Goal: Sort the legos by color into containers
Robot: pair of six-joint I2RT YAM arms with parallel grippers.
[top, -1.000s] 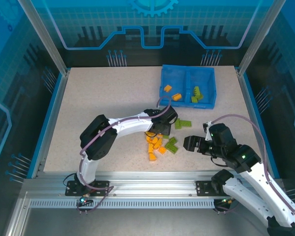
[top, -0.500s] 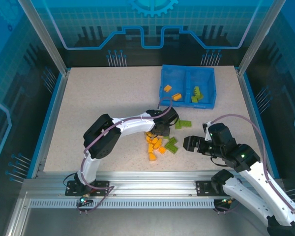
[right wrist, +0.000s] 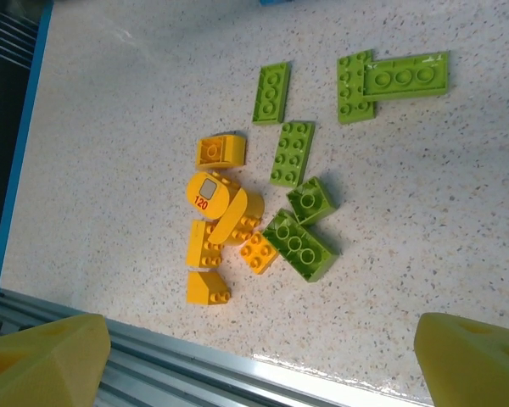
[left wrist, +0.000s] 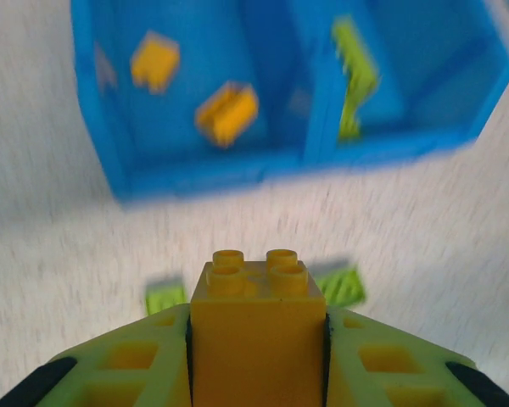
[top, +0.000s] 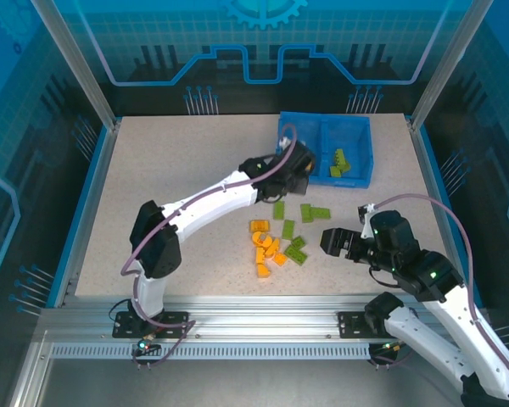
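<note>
Pinching square studded orange brick (left wrist: 256,326), L jaws; speckled tabletop (left wrist: 59,246) below.

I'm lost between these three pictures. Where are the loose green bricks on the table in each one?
Top view: green bricks lie mid-table, just this side of the blue tray, beside the orange bricks.
Left wrist view: two blurred ones just beyond the orange brick held in the left jaws.
Right wrist view: six across the middle and upper right.
Shared landmark: the speckled table.
</note>
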